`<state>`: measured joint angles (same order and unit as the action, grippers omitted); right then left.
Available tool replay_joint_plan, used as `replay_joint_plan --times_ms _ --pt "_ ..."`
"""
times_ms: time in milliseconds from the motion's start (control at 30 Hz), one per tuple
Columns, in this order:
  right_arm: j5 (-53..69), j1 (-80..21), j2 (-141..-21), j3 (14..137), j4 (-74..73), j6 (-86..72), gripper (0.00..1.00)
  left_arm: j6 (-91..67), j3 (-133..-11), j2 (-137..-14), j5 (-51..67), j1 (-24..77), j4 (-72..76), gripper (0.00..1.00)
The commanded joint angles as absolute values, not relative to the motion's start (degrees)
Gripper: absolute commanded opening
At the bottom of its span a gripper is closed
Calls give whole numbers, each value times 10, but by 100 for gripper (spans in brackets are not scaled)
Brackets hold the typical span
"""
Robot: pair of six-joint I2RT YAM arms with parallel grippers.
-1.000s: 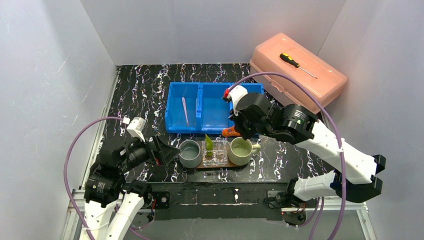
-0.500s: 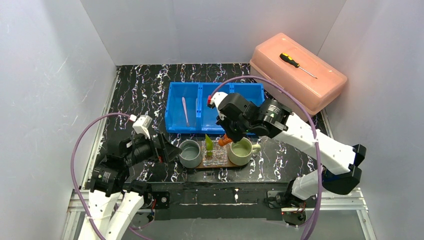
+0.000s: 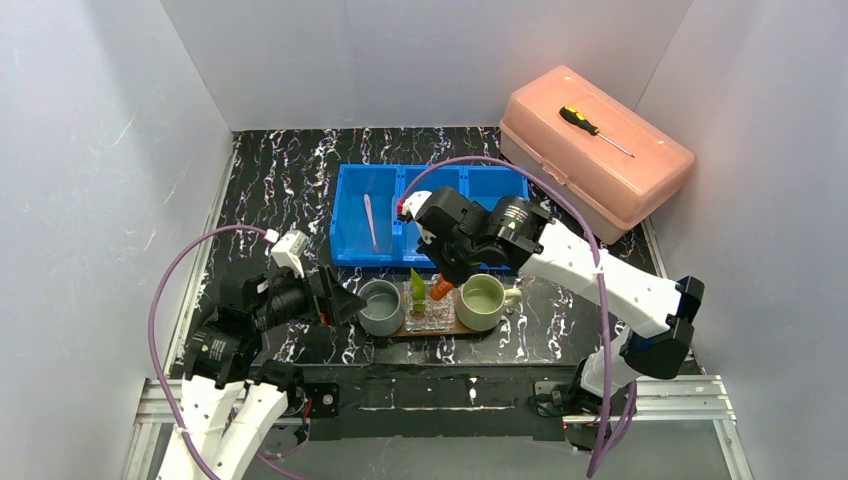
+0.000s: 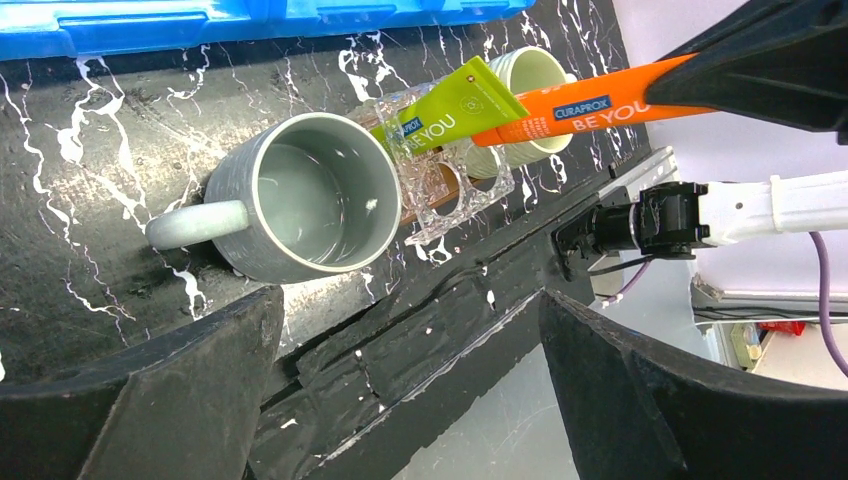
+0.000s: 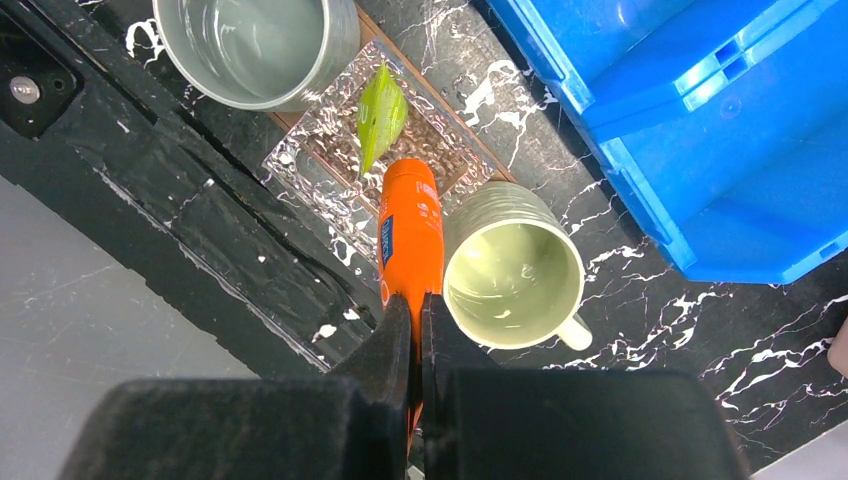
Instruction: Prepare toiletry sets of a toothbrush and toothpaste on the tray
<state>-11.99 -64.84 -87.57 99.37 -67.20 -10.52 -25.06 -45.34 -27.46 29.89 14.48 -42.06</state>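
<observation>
The right tool (image 5: 412, 305) pinches the orange tube (image 5: 410, 235) by its tail. The tube slants down toward the clear holder (image 5: 310, 160), just beside the green tube (image 5: 380, 115).

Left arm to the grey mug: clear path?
Probably yes. The left gripper is open, the grey mug just ahead of it with nothing between. The right gripper, shut on the orange tube, is over the clear holder beyond the mug.

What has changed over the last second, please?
The right pincer, shut on the orange tube, swung left from by the blue bin and lowered it toward the clear holder, beside the green tube. The left arm shifted slightly. The grey mug, pale green mug, tray and toothbrush stayed put.
</observation>
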Motion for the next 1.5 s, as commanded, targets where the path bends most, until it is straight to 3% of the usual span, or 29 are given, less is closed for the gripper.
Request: replay_joint_plan --times_ms 0,1467 --pt "-111 -641 -884 1016 -653 -94 1 -243 -450 -262 320 146 -412 98" --pt "-62 -592 -935 950 -609 -73 1 -241 -445 -271 332 145 -402 98"
